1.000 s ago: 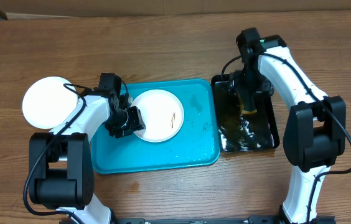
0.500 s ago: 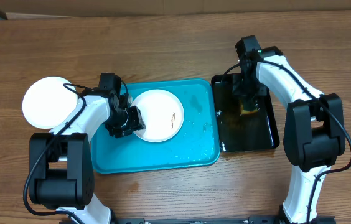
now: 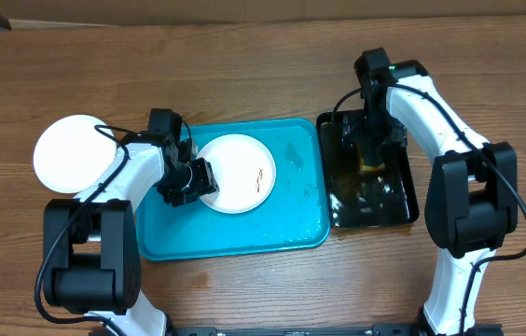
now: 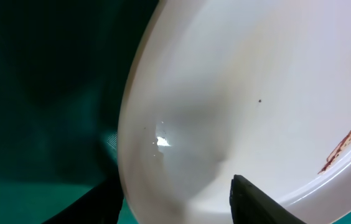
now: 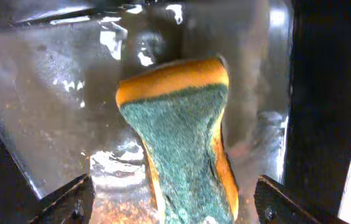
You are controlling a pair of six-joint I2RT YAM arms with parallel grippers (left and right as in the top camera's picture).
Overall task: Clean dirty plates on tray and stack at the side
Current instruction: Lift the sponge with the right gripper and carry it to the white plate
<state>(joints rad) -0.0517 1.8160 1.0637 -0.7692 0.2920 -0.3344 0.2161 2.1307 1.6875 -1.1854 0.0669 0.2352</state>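
Turquoise tray lies under my left gripper; the smaller black tray, wet and glossy, lies under my right gripper. My left fingers are about half open at the rim of the smeared plate in the turquoise tray. A second plate sits on the table behind that gripper. My right jaws are wide open over a yellow-and-green sponge in the black tray.

Left wrist: plate cut off top, right, bottom. Right wrist: sponge, lower end cut off. Overhead: side plate partly under left arm.
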